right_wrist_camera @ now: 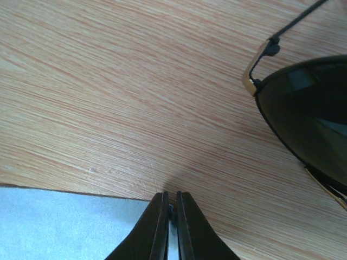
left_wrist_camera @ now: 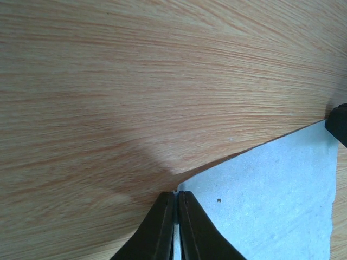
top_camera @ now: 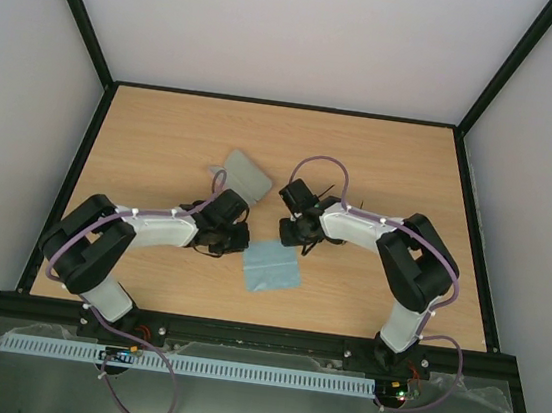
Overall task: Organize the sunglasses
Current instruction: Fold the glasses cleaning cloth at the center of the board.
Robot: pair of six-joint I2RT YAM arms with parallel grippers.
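On the table (top_camera: 164,132), cloth (top_camera: 273,267) up front, glasses case (top_camera: 247,175) behind it to the left, sunglasses (right_wrist_camera: 309,108) behind to the right.

Arms (top_camera: 157,229): white links, black joints, purple cables (top_camera: 322,162); gripper fingers (left_wrist_camera: 157,233) black.

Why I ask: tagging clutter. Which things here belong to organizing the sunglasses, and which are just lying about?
In the job: sunglasses; blue cloth, pinched by left gripper and right gripper.
Lying about: grey case, untouched, though probably needed later.
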